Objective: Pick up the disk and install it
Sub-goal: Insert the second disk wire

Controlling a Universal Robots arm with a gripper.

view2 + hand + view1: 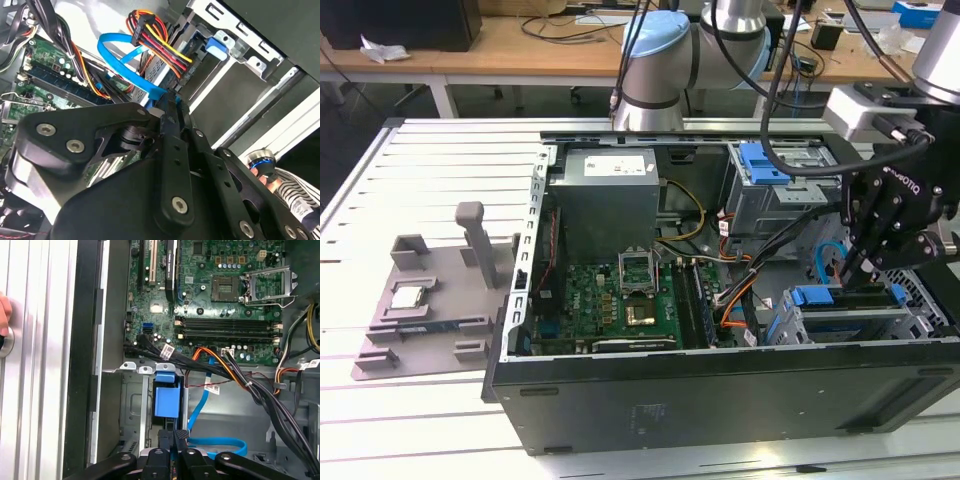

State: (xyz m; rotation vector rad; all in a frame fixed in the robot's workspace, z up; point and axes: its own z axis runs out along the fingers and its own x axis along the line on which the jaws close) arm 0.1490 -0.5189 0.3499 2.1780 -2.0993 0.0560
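White slatted table (420, 420), open computer case (720, 400).

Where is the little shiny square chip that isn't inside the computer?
Find the big open computer case on the white slatted table. Just past it, on the exterior view's left, a flat grey holder with an upright post lies on the table. The chip rests in that holder: it is the only silver square there, unlike the long thin strip beside it.
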